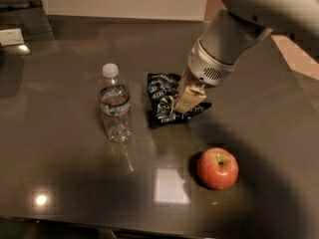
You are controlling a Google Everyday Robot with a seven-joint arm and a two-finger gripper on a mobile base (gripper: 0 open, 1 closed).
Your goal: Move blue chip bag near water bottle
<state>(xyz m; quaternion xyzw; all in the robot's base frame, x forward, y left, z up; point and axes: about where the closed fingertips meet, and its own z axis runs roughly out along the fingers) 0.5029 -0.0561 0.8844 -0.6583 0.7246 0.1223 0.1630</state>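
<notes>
Pincer (185, 102) is down at table level, tan fingers starting to open on the edge of the chip bag (160, 96) farthest from the bottle. Bag is crumpled, its bulk spreading out from the tips toward the bottle. Can't tell whether it rests on the table (259, 118) or hangs just clear of it.

Bottle (114, 106) stands upright beyond the bag from the pincer, near it, with a strip of bare tabletop between. Apple (218, 168) sits on the pincer's near side, apart, out of the line of travel. Arm (224, 44) slants up and away behind the pincer.

Step in hand, as I read it: letting go of the bag, just begun. Next move calls for opening the fingers wider, then drawing back from the bag without tipping the bottle.
</notes>
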